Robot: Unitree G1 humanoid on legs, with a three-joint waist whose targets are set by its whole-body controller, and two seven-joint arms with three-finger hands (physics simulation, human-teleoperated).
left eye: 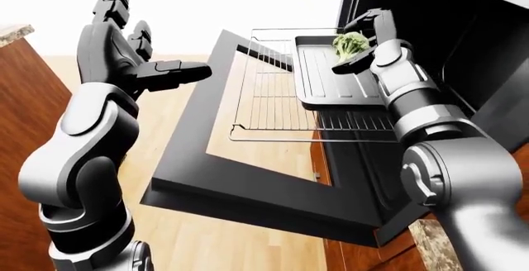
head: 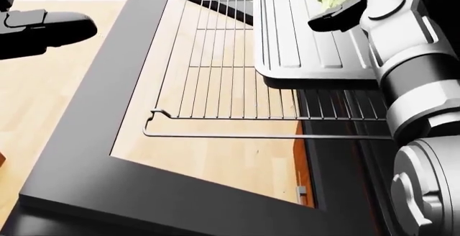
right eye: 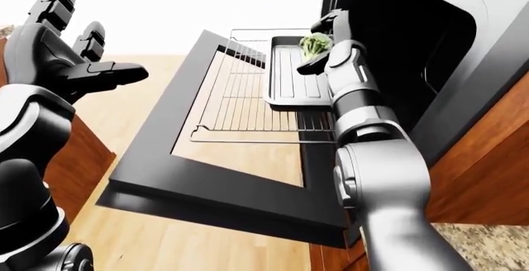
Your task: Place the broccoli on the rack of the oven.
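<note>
Pulled-out rack [head: 230, 74] carries a tray [head: 302, 36] at its right; right hand [left eye: 364, 38] grips broccoli [left eye: 350, 43] above it; left hand [left eye: 132, 48] open, well clear.

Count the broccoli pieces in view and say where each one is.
1. The broccoli is at the top end of the tray on the oven rack, held in the right hand. More could be hidden behind that hand.

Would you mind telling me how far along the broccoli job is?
Done: the oven door is open, the rack pulled out with a tray on it. In hand: the right hand holds the broccoli over the tray. Left: releasing it and withdrawing.
</note>
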